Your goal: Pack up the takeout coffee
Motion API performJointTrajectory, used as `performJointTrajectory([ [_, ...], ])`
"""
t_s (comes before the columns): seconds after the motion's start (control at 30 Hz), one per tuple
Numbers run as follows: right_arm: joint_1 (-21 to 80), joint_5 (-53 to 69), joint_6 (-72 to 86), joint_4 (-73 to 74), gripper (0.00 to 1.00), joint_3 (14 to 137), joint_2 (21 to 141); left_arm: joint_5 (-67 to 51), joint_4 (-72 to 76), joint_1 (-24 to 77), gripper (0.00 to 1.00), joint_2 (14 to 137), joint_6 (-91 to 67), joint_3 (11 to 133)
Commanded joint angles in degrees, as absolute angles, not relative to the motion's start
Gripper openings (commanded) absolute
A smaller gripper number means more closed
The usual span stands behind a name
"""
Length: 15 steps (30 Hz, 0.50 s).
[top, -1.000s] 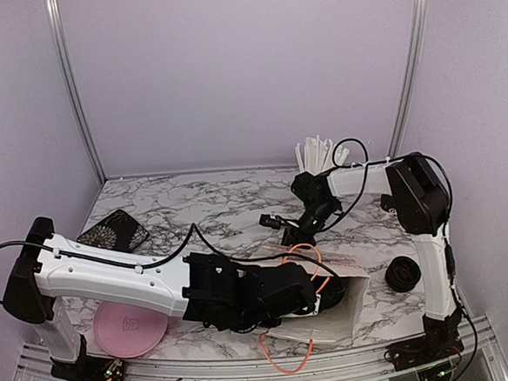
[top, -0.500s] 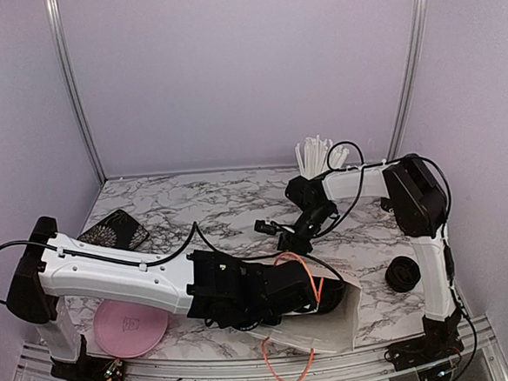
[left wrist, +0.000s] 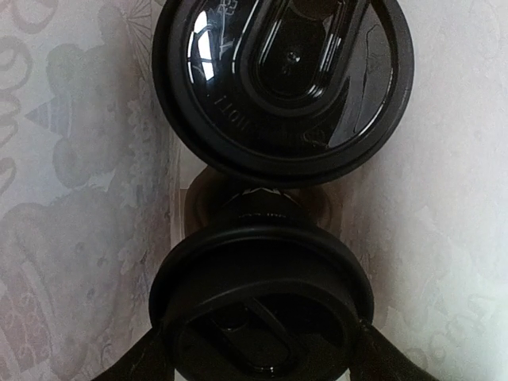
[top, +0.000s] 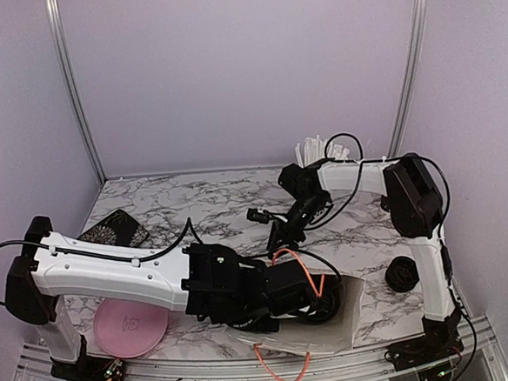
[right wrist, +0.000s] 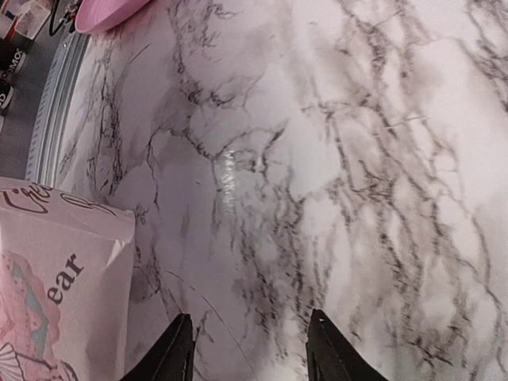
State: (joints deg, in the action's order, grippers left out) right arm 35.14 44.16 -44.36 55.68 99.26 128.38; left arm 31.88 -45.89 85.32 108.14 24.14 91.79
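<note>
Left wrist view: my left claw pinches the takeout coffee, one finger on each side of its lid rim, deep inside the paper bag.
Right wrist view: my right claw stands spread over bare marble just outside the bag's mouth, with nothing between its fingers.
Just changed: over the last second the right claw has widened and drawn back from the bag's mouth. My left arm has pushed slightly further into the bag.
Meaning: I judge the bag no longer needs holding open and the coffee is as good as packed. What remains is to let go and back out without dragging the cup along.
Coffee's place: inside the bag, lid toward my wrist, base just beside a second lidded cup. I cannot tell whether they touch.
Lidded cups in the bag: two.
Bags: one, standing upright.
Orange handle loops: two, one above the bag and one in front of it.
Black round thing: one, right of the bag; lid or cup, I cannot tell.
Pink plate: one, well left of the bag.
Straw bunch: one, behind the bag.
</note>
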Motion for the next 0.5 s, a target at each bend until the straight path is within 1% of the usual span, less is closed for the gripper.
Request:
performJointTrajectory([
  [0.0, 29.42, 43.84, -44.89, 60.45, 0.48, 105.95, 127.37, 27.43, -52.09, 84.71, 0.53, 110.47, 21.98, 95.22],
  [0.07, 27.92, 43.85, -45.8, 61.43, 0.49, 106.06, 125.38, 26.44, -53.19, 83.98, 0.53, 110.81, 21.91, 96.34],
  [0.2, 26.35, 42.89, -47.54, 61.9, 0.5, 103.03, 120.2, 19.62, -55.67, 80.9, 0.51, 113.08, 20.52, 101.12],
  [0.3, 25.51, 42.2, -48.28, 62.2, 0.5, 100.88, 116.89, 17.41, -56.66, 80.01, 0.51, 114.06, 19.75, 101.66],
  [0.47, 23.06, 44.8, -50.82, 65.75, 0.5, 99.93, 112.05, 9.31, -60.26, 78.49, 0.5, 116.77, 16.99, 106.78],
])
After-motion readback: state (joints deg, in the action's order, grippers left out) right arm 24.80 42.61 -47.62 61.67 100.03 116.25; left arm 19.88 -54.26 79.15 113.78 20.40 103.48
